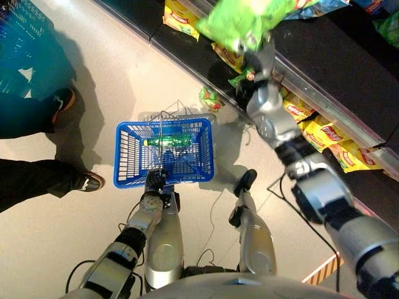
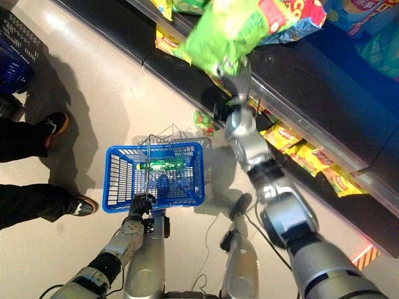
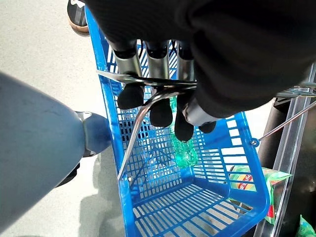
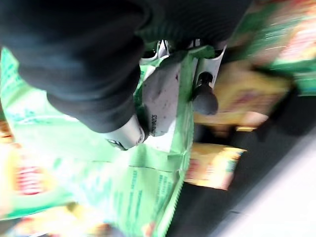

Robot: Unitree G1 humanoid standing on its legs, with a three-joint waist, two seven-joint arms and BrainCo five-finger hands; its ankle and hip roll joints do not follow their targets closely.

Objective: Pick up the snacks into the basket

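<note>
While its fingers [image 4: 205, 98] and thumb pinch the sealed edge of a green snack bag [image 1: 246, 22], the right hand [image 1: 260, 55] holds that bag raised at the end of an outstretched arm, in front of the dark shelving [image 1: 349, 68] on the robot's right. The bag hangs from the hand with most of its body beyond the fingertips, clear of the shelf edge. Below and beside it, yellow snack packets [image 1: 327, 134] lie in a row along the lower shelf, and more yellow and green packets [image 1: 234, 62] sit further along the same ledge. One small green and red packet [image 1: 211, 98] lies low at the shelf base, just beyond the basket's far rim. The left hand [image 1: 154, 182] is curled around the wire handle [image 3: 148, 84] of a blue plastic basket [image 1: 128, 156], which sits low over the pale floor [image 1: 124, 75], well apart from the raised bag. Inside the basket a green bottle [image 1: 167, 142] lies on its side. A person's dark trouser legs and shoes [image 1: 87, 181] stand on the floor to the left of the basket, with another blue basket [image 1: 22, 31] near them.
</note>
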